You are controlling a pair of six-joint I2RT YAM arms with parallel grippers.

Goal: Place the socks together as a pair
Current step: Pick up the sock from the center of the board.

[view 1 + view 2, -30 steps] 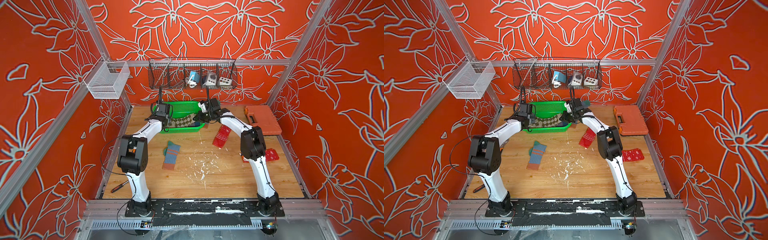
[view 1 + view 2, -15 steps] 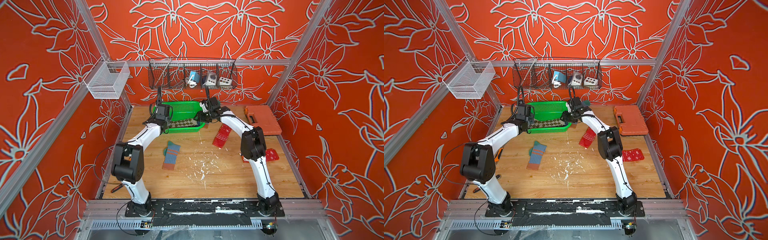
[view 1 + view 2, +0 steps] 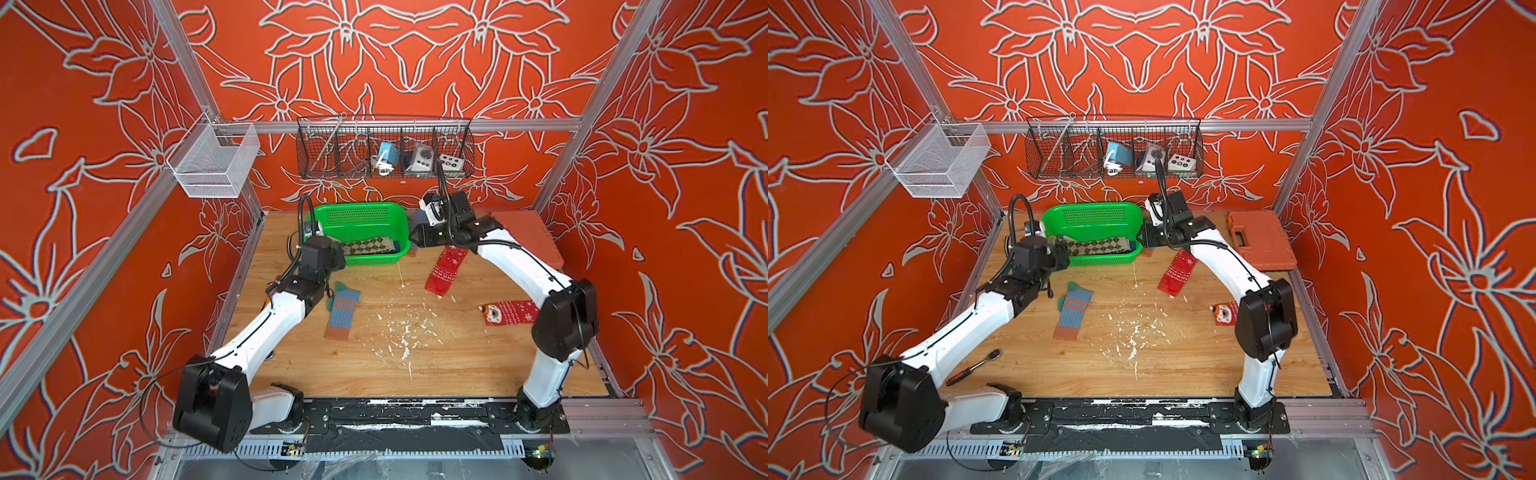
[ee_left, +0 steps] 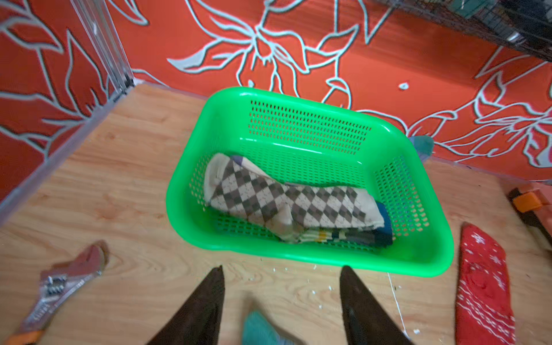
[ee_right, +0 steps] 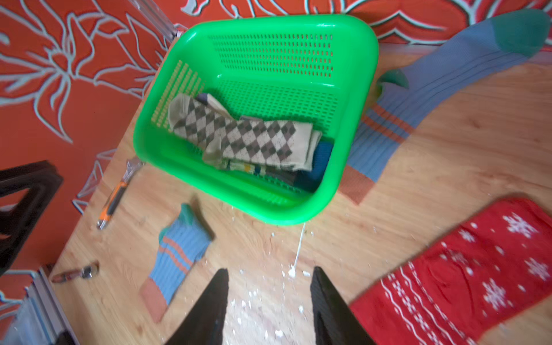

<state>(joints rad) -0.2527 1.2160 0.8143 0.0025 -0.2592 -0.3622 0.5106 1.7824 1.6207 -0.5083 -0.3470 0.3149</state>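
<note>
Find, nearest, both sets of fingers apart and empty. Left gripper [image 4: 281, 268] hovers above the bare table [image 4: 119, 209] just short of the green basket [image 4: 179, 191]. Right gripper [image 5: 271, 270] hangs likewise over crumb-strewn wood, clamped on nothing.

Count four socks loose in the open, three of them clear of the basket:
- a blue sock with orange stripes [image 3: 343, 309] at nine o'clock
- a red sock with a bear face [image 3: 509, 312] at three o'clock
- a red snowflake sock [image 3: 444, 268] at one o'clock, well apart from its partner

Reach the basket at twelve o'clock. See argyle socks [image 4: 286, 200] laid together on top and striped fabric [image 4: 343, 236] beneath, probably a dark blue pair, though mostly covered. Spot a second blue sock [image 5: 418, 98] outside the basket, lying against its three-o'clock wall and far from its mate.

Judge the task roughly half done: argyle pair together, striped pair likely so, blue and red pairs yet to be brought side by side.
</note>
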